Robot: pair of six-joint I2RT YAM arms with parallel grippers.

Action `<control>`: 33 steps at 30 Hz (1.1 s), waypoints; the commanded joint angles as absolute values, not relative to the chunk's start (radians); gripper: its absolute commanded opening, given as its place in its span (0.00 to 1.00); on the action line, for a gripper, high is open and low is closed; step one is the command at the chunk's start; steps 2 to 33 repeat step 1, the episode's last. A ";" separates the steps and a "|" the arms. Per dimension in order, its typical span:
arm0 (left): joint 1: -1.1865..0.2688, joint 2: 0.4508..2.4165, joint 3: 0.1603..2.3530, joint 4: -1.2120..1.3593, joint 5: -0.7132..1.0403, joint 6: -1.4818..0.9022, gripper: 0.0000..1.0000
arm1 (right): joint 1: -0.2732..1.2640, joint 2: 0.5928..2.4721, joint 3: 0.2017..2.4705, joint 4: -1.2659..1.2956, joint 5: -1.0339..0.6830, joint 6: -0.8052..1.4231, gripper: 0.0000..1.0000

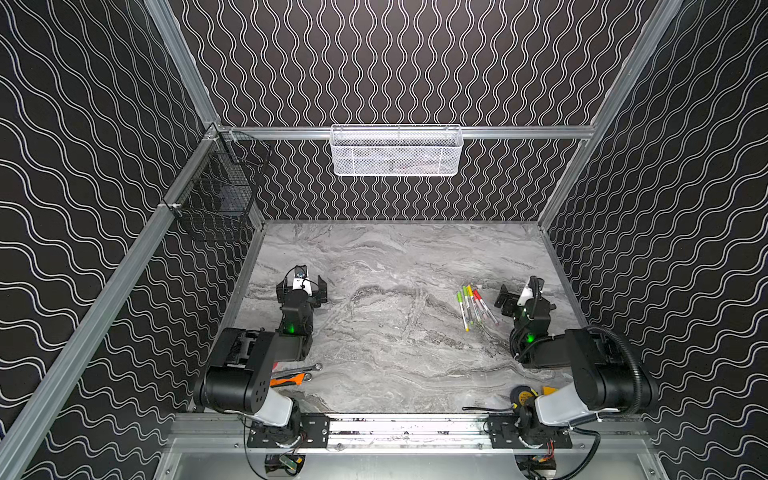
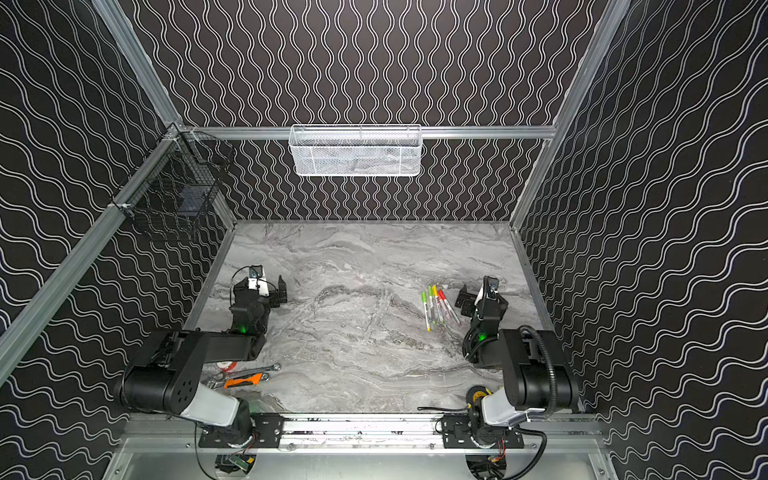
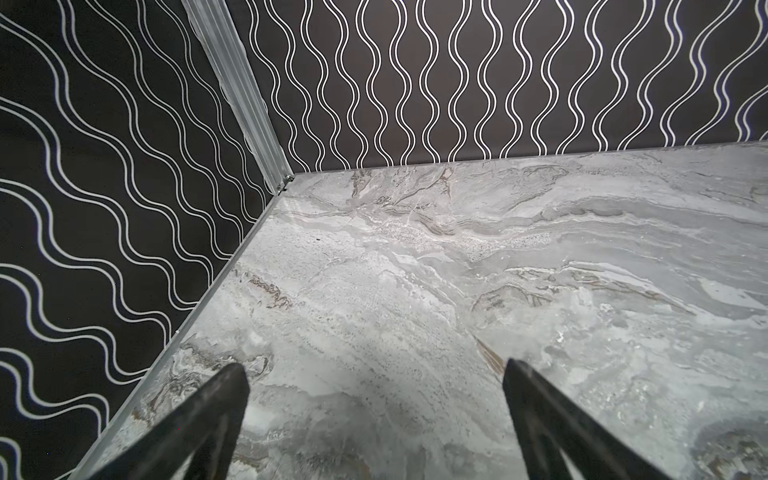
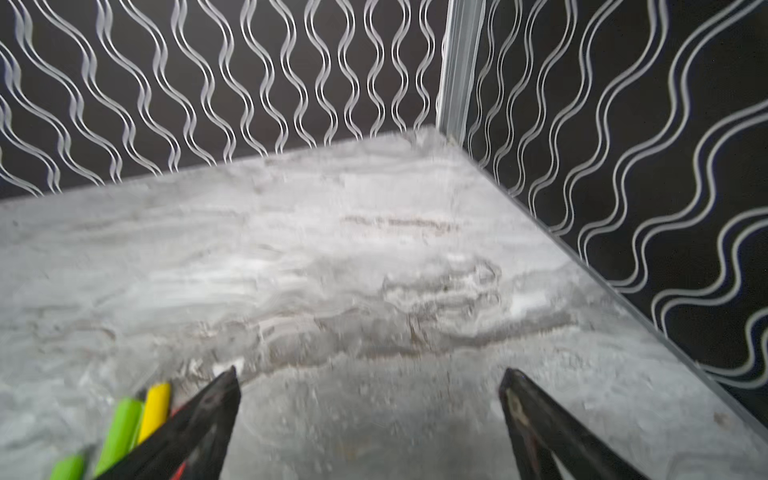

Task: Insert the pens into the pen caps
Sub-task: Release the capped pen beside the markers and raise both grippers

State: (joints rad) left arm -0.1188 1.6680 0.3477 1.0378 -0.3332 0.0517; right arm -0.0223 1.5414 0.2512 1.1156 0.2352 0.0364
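Several pens [image 1: 473,309] [image 2: 438,309] lie side by side on the right of the marble table, in both top views. The pen caps [image 1: 468,291], green, yellow and red, are at the bundle's far end; I cannot tell whether they sit on the pens. In the right wrist view a green cap [image 4: 122,424] and a yellow cap [image 4: 156,409] show just outside one finger [image 4: 208,411]. My right gripper [image 1: 525,301] [image 2: 484,301] [image 4: 370,374] is open and empty, just right of the pens. My left gripper [image 1: 302,286] [image 2: 259,291] [image 3: 374,374] is open over bare table on the left.
A silver wrench [image 1: 301,369] and an orange-handled tool [image 1: 286,379] lie near the left arm's base. A yellow-black tape measure [image 1: 521,395] sits by the right base. A white mesh basket [image 1: 396,151] hangs on the back wall, and a black wire basket [image 1: 216,187] hangs at the left.
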 commanded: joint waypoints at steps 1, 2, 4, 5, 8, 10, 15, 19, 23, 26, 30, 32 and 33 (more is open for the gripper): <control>-0.117 1.671 0.351 1.086 -0.324 0.048 0.99 | -0.023 1.521 0.265 1.141 0.243 0.052 0.99; -0.117 1.671 0.351 1.086 -0.324 0.048 0.99 | -0.023 1.521 0.265 1.141 0.243 0.052 0.99; -0.117 1.671 0.351 1.086 -0.324 0.048 0.99 | -0.023 1.521 0.265 1.141 0.243 0.052 0.99; -0.117 1.671 0.351 1.086 -0.324 0.048 0.99 | -0.023 1.521 0.265 1.141 0.243 0.052 0.99; -0.117 1.671 0.351 1.086 -0.324 0.048 0.99 | -0.023 1.521 0.265 1.141 0.243 0.052 0.99; -0.117 1.671 0.351 1.086 -0.324 0.048 0.99 | -0.023 1.521 0.265 1.141 0.243 0.052 0.99; -0.117 1.671 0.351 1.086 -0.324 0.048 0.99 | -0.023 1.521 0.265 1.141 0.243 0.052 0.99; -0.117 1.671 0.351 1.086 -0.324 0.048 0.99 | -0.023 1.521 0.265 1.141 0.243 0.052 0.99; -0.117 1.671 0.351 1.086 -0.324 0.048 0.99 | -0.023 1.521 0.265 1.141 0.243 0.052 0.99; -0.117 1.671 0.351 1.086 -0.324 0.048 0.99 | -0.023 1.521 0.265 1.141 0.243 0.052 0.99; -0.117 1.671 0.351 1.086 -0.324 0.048 0.99 | -0.023 1.521 0.265 1.141 0.243 0.052 0.99; -0.117 1.671 0.351 1.086 -0.324 0.048 0.99 | -0.023 1.521 0.265 1.141 0.243 0.052 0.99; -0.117 1.671 0.351 1.086 -0.324 0.048 0.99 | -0.023 1.521 0.265 1.141 0.243 0.052 0.99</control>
